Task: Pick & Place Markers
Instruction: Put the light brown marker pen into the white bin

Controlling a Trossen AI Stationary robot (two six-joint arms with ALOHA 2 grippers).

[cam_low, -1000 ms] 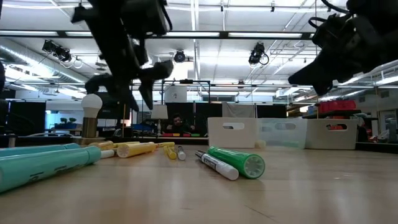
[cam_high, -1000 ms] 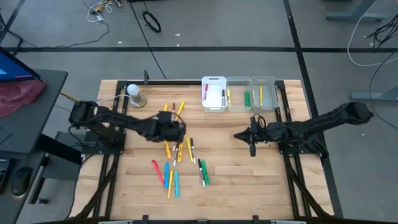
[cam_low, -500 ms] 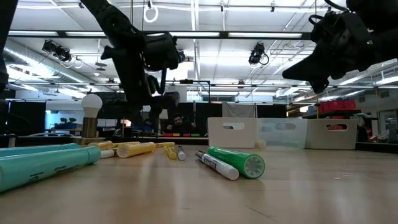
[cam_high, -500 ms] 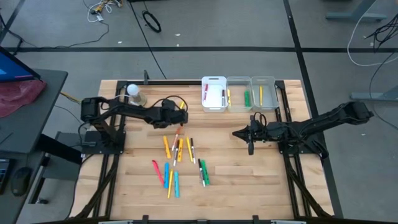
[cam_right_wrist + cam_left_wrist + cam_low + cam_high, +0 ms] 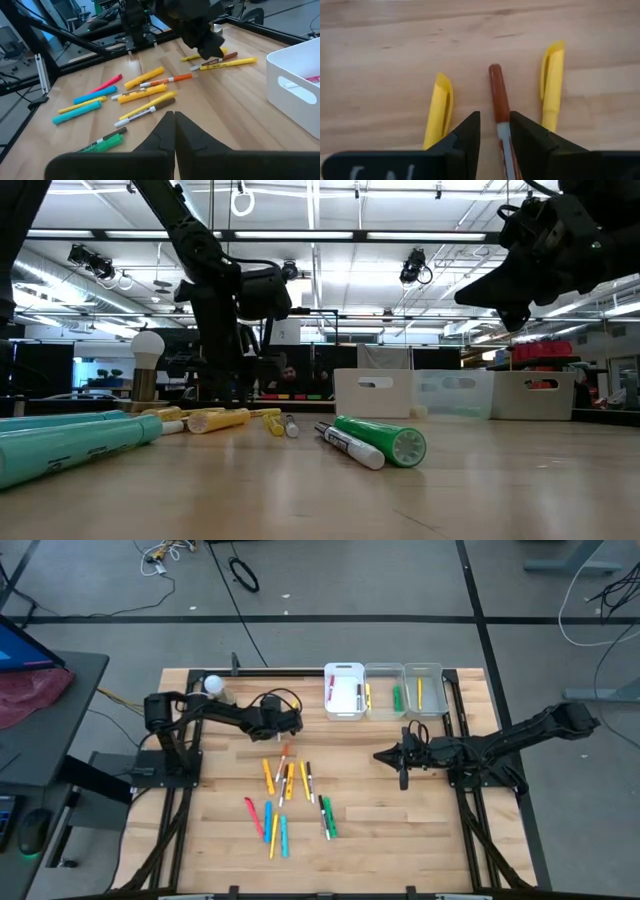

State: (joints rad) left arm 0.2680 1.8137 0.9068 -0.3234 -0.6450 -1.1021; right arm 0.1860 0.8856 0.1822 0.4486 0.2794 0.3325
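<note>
The left wrist view alone shows what the left tool (image 5: 495,131) is doing: its two dark fingers (image 5: 465,137) sit slightly apart on either side of a brown-capped marker (image 5: 496,92) lying on the bench (image 5: 380,60), and it cannot be told whether they touch the barrel. Two yellow markers (image 5: 439,107) flank that one, apart from it. From above, the left tool (image 5: 283,723) is on the near-left side of the white bin (image 5: 344,692), with the brown-capped marker (image 5: 284,747) at its tip, at the bin-ward end of the marker scatter (image 5: 285,800).

The right wrist view shows the right tool (image 5: 174,125) with its fingers pressed together and nothing between them, looking across to orange, yellow, cyan, pink and green markers; the green marker (image 5: 102,141) carries dark print too small to read. In the high view the right tool (image 5: 404,772) hangs over bare wood near the clear bins.

The white bin holds a pink marker (image 5: 331,693) and a dark marker (image 5: 367,693); the middle clear bin (image 5: 385,690) holds a yellow one and a green one (image 5: 397,697), the far clear bin (image 5: 424,688) a yellow one (image 5: 419,692).

The low view adds a green marker (image 5: 385,440) lying against a white-barrelled one (image 5: 348,445), a cyan marker (image 5: 60,445) close to the lens, and a person (image 5: 288,377) beyond the bench.
</note>
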